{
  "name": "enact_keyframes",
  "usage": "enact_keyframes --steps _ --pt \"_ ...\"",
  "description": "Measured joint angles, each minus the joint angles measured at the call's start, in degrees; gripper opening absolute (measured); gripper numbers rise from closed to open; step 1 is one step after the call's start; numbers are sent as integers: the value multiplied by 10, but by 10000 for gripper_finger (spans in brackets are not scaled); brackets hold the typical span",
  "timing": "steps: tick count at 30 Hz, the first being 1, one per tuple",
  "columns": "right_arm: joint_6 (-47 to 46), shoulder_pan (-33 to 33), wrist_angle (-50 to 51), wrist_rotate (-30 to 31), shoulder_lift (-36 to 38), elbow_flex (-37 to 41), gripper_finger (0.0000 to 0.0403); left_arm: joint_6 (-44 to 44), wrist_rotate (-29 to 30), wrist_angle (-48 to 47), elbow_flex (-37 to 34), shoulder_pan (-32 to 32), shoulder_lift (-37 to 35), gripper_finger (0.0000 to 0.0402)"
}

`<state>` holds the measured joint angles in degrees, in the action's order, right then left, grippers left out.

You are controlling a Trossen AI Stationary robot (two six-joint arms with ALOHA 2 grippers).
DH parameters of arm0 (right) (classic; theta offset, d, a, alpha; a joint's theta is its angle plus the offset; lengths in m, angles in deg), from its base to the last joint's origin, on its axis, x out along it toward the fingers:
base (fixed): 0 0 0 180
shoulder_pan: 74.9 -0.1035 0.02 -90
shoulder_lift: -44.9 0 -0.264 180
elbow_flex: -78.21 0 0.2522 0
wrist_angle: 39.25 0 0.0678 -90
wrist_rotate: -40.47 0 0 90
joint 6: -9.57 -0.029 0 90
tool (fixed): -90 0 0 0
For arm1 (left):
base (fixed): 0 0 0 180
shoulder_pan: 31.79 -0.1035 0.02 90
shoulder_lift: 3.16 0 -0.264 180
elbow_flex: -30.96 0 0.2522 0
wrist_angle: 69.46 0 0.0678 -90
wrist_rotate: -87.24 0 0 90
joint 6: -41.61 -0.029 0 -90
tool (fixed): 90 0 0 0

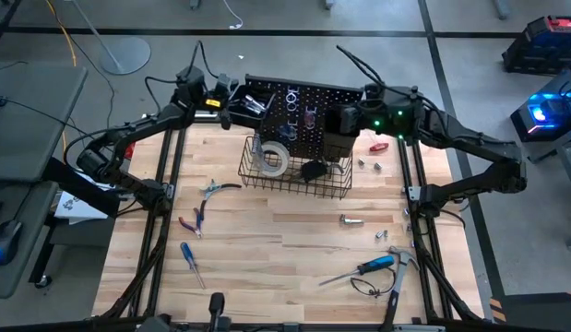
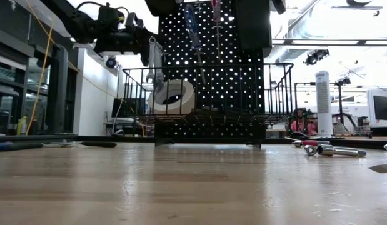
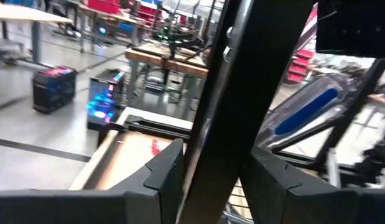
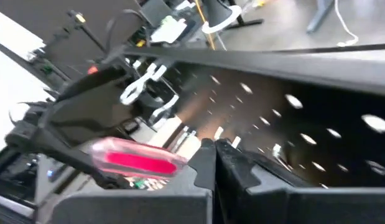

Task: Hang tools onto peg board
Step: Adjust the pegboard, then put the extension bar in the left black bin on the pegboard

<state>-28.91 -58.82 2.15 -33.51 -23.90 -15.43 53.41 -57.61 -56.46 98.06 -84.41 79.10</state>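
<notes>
The black peg board (image 1: 299,106) stands upright at the table's far side. A wire basket (image 1: 299,180) on its front holds a white tape roll (image 2: 173,95). A blue-handled screwdriver (image 2: 192,28) and a red-handled one (image 4: 136,158) hang on the board. Silver wrenches (image 2: 155,65) hang by its left edge. My left gripper (image 1: 231,103) is level at the board's upper left edge, opening around it. My right gripper (image 4: 214,152) is shut on nothing, close in front of the board's upper right (image 1: 348,122). My left gripper is around the peg board's left edge (image 3: 217,149), which shows as a dark slanted bar between its two fingers (image 3: 170,162). The fingers come level from the table's left, one on each face of the board. The board stays upright on the table.
Loose tools lie on the wooden table: pliers (image 1: 211,189) and red-handled pliers (image 1: 195,221) at the left, a blue screwdriver (image 1: 191,261) near the front left, a blue-handled screwdriver (image 1: 373,267) and a hammer (image 1: 398,275) at the front right, sockets (image 1: 350,219), and a red tool (image 1: 377,145).
</notes>
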Motion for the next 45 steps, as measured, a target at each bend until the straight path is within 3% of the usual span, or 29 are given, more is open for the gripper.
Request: enact_keyframes --steps 10,15,20,25,28,31,34,39,45 --pt "22 -22 -74 -47 29 0 0 -20 16 -3 0 2 0 156" --pt "25 -93 -74 -49 53 0 0 -20 16 -3 0 2 0 156" --pt "-56 -192 -56 -56 48 0 0 -20 16 -4 0 2 0 157" --pt "-226 -309 67 -43 5 -1 3 -15 16 -4 0 2 1 157" --pt "-331 -380 197 -99 -43 -1 27 -14 16 -4 0 2 1 157" --pt "-363 -436 305 -140 -103 0 75 -14 16 -4 0 2 1 157" --pt "-324 -457 384 -172 -169 0 137 -10 16 -4 0 2 1 157" --pt "-184 -440 450 -180 -279 0 226 -9 16 -4 0 2 1 157" --pt "-32 -413 446 -152 -364 2 254 -9 16 -4 0 2 1 157"
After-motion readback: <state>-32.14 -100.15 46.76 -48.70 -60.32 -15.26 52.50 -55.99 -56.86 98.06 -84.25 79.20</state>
